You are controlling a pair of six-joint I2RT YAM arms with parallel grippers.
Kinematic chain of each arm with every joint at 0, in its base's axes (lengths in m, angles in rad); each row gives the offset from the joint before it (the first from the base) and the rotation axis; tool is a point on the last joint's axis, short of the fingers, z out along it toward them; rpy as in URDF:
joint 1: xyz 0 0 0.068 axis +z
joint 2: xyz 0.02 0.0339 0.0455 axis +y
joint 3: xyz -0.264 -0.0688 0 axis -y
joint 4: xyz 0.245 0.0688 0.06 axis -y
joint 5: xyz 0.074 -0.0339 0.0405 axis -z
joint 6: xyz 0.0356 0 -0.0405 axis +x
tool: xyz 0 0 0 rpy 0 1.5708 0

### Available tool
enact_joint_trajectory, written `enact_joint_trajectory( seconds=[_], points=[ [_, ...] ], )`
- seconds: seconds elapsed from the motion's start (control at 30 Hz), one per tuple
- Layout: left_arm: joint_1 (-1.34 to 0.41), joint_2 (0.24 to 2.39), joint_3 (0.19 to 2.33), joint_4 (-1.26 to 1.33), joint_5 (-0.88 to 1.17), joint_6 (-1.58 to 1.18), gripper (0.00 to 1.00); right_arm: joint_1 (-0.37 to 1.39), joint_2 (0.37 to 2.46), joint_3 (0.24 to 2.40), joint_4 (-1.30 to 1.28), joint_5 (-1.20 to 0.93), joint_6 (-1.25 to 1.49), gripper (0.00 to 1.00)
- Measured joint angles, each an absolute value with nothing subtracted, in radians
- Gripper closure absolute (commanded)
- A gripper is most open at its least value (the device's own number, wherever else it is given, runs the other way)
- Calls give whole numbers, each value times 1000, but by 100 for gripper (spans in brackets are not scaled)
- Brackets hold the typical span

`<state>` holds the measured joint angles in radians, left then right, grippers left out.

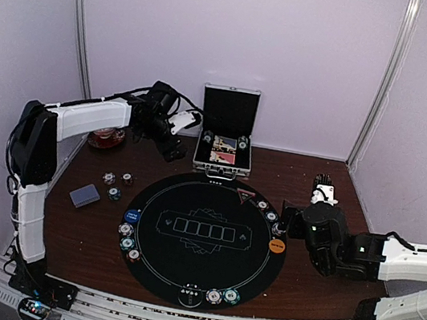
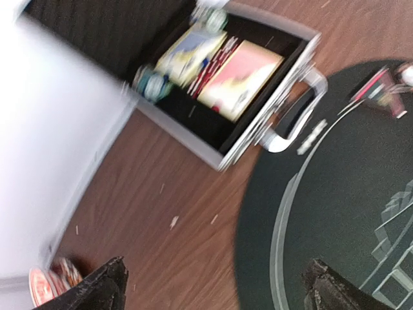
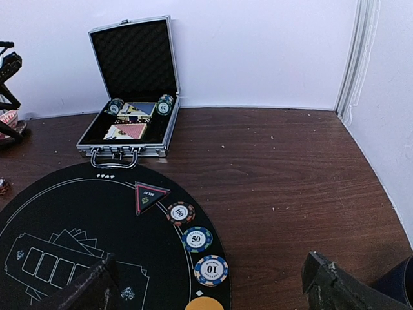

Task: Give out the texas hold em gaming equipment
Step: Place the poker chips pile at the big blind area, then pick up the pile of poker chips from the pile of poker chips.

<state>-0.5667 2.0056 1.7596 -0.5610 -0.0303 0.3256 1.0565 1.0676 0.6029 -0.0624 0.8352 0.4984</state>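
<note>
Blur smears the card packs (image 2: 239, 77) in the far metal case (image 2: 181, 135), and a frame edge clips the orange button disc (image 3: 204, 304).

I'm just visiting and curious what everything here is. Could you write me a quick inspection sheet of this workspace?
Surface: brown wooden table with a round black mat on it.
Job's things: chips line the mat's edge; loose chips and a card deck lie left of it; blue disc and orange disc sit at its rim.
Clutter: open silver case holding card packs and more chips; reddish dish far left.
Grippers: left gripper open, empty; right gripper open, empty.
Cables: black cables along the left arm.
Surroundings: white walls.
</note>
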Motion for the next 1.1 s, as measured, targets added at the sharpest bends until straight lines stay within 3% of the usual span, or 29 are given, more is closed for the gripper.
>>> enact_joint_trajectory(
  seconds=[0.47, 0.77, 1.1],
  points=[
    [-260, 2007, 1557, -665, 83, 330, 2, 1056, 1092, 603, -62, 824, 495, 0],
    [-233, 2028, 1539, -665, 113, 344, 3, 1060, 1073, 603, -63, 806, 493, 0],
    [-186, 2062, 1499, -665, 132, 377, 12, 1061, 1058, 603, -63, 804, 493, 0]
  ],
)
